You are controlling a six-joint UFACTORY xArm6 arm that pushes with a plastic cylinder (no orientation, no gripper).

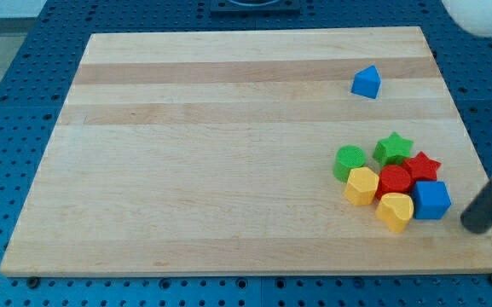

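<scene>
My tip point(477, 225) is the lower end of a dark rod that slants in from the view's right edge. It stands just right of the blue cube point(431, 200), a small gap apart. That cube belongs to a tight cluster at the board's lower right: a yellow heart point(394, 211), a red round block point(394, 181), a yellow hexagon point(361, 185), a green cylinder point(349, 161), a green star point(392, 147) and a red star point(421, 166). A blue triangular block point(366, 82) sits alone near the upper right.
The wooden board point(211, 145) lies on a blue perforated table point(7, 102). The board's right edge runs close to my tip. A white rounded object point(484, 13) shows at the view's top right corner.
</scene>
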